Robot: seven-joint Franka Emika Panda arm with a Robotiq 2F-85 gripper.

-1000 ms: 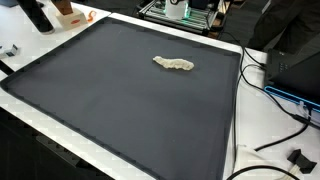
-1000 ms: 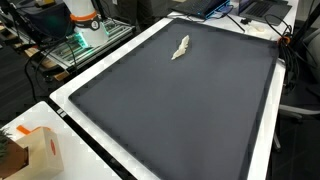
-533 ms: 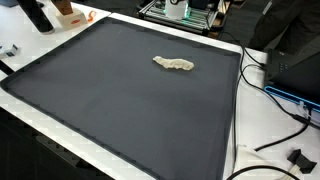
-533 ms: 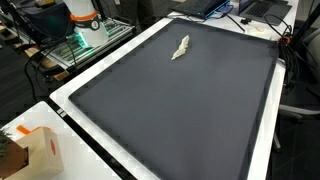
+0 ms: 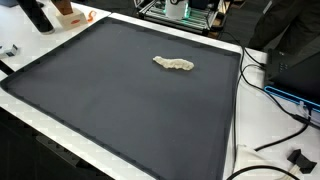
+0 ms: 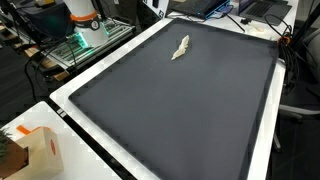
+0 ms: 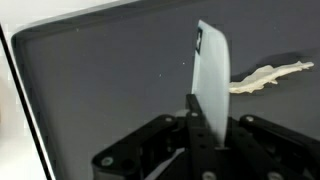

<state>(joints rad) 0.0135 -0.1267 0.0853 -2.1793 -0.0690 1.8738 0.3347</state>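
In the wrist view, a white border [image 7: 14, 130] is running down the left side of the dark mat [image 7: 100, 70]. In the middle, the pincer [image 7: 201, 122] is sticking up with its fingers closed on a flat, whitish blade-like tool. To its right, the pale crumpled scrap [image 7: 270, 76] is lying flat on the mat, apart from the pincer. In both exterior views the scrap [image 5: 173, 64] [image 6: 181, 47] is lying alone on the mat.

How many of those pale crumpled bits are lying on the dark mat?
1. The pale crumpled piece lies toward the far side of the dark mat in both exterior views; the wrist view shows the same one. No other shows on the mat.
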